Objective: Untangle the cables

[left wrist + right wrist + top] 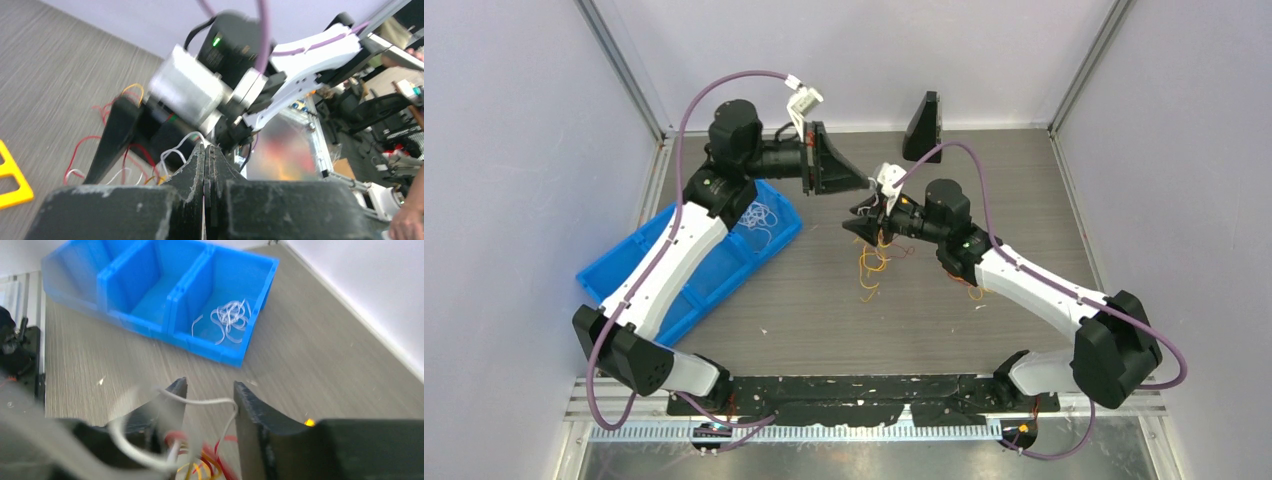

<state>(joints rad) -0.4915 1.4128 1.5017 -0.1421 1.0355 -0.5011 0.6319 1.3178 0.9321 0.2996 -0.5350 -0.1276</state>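
- Now, your left gripper (205, 152) has its fingers pressed together, apparently pinching the white cable (176, 146); hold that pinch firm.
- Your right gripper (210, 387) has its fingers apart. The white cable is draped across the gap, and the red and yellow tangle (872, 268) hangs beneath, over mid-table.
- Draw the left gripper slowly toward the blue bin (200, 342), watching for snags.

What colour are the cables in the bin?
White: thin cables in blue plastic bin, clearest from right wrist.
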